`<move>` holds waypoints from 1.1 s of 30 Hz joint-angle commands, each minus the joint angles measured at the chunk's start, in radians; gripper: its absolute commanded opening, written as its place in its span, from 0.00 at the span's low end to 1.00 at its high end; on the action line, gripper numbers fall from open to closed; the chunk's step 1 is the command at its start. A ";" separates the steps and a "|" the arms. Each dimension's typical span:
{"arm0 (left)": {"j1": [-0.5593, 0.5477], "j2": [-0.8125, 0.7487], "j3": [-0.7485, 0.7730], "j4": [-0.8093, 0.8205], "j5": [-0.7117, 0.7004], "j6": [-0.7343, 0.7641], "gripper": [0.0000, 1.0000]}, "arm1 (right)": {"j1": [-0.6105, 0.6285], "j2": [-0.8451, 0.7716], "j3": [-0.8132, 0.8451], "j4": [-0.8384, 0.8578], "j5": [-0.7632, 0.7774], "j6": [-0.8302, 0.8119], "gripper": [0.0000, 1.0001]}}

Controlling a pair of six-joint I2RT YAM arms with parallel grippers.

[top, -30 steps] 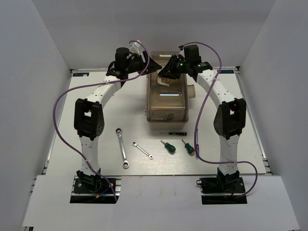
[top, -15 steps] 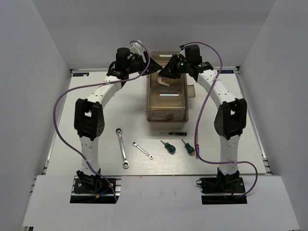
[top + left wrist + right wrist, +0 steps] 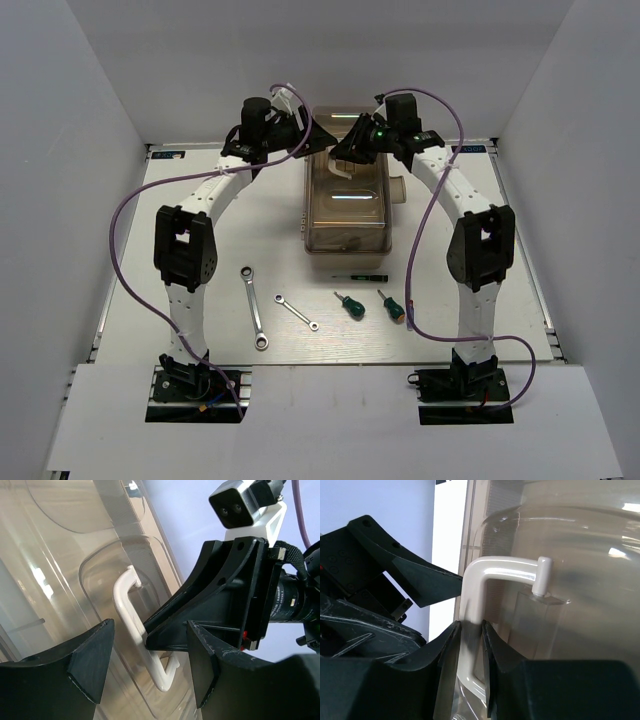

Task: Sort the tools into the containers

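Nothing is sorted yet: the tools (image 3: pixel 297 311) lie on the surface (image 3: pixel 320 350), the right claw (image 3: pixel 470 632) pinches the handle (image 3: pixel 500 572) of the toolbox (image 3: pixel 345 215), and the left claw (image 3: pixel 147 667) stands wide and empty.

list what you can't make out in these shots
- Toolbox contents: top view, the brownish lid blurs them into dark shapes.
- Slim tool before it: top view, too small to tell its type.
- Handle lower end: right wrist view, lost behind the right gripper fingers closed on it.
- Left gripper contact with the lid: left wrist view, its own open fingers cover the spot.
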 commanded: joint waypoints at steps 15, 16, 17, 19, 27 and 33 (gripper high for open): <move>-0.021 0.046 0.101 -0.157 0.058 0.008 0.70 | 0.001 -0.102 -0.035 0.116 -0.084 0.035 0.29; -0.030 0.057 0.101 -0.168 0.067 0.008 0.70 | 0.001 -0.103 -0.038 0.116 -0.085 0.036 0.29; -0.030 0.057 0.113 -0.180 0.067 0.008 0.70 | 0.001 -0.108 -0.041 0.116 -0.085 0.035 0.29; -0.030 0.066 0.122 -0.190 0.067 0.008 0.70 | 0.002 -0.108 -0.047 0.126 -0.091 0.036 0.29; -0.039 0.075 0.122 -0.210 0.058 -0.001 0.70 | -0.007 -0.152 -0.107 0.150 -0.110 0.021 0.50; -0.048 0.075 0.122 -0.219 0.058 -0.001 0.69 | -0.042 -0.197 -0.144 0.153 -0.107 -0.007 0.61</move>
